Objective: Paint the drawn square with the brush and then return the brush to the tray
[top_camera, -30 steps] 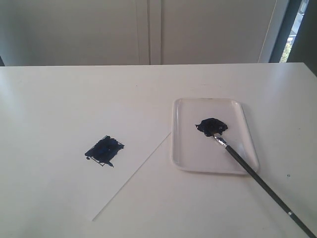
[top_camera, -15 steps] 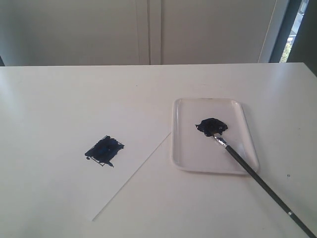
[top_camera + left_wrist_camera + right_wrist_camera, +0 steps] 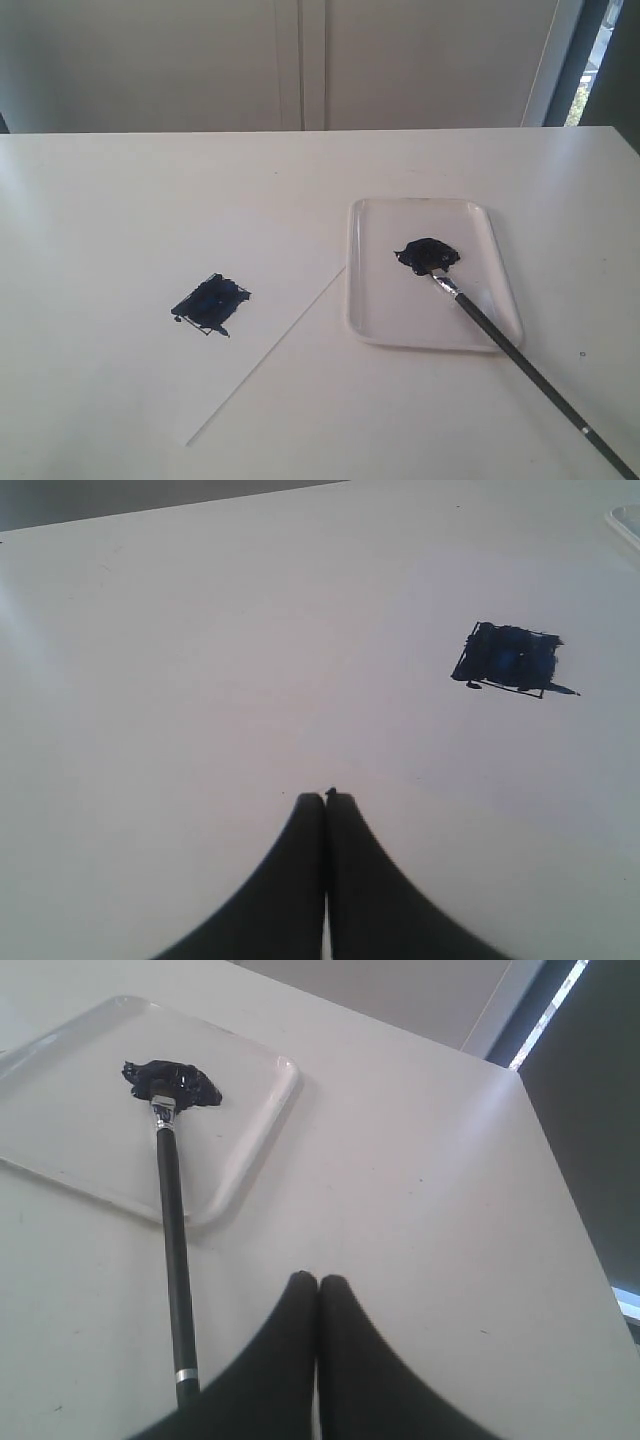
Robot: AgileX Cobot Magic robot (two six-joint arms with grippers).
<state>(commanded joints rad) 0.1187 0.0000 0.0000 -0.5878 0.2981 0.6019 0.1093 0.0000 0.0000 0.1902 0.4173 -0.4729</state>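
Square (image 3: pixel 211 304) filled; brush (image 3: pixel 520 362) lies bristles in tray (image 3: pixel 385 285), handle across rim. Left fingers (image 3: pixel 300 865), right fingers (image 3: pixel 290 1345) together, empty. Lift your right arm without nudging handle.

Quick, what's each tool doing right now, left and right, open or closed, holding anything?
Left tool: closed, holding nothing.
Right tool: closed, holding nothing; the brush lies free.

The white table (image 3: pixel 350 420) bears a paper sheet (image 3: pixel 260 300) and, just beside it, the tray (image 3: pixel 385 300) (glossy, shallow).
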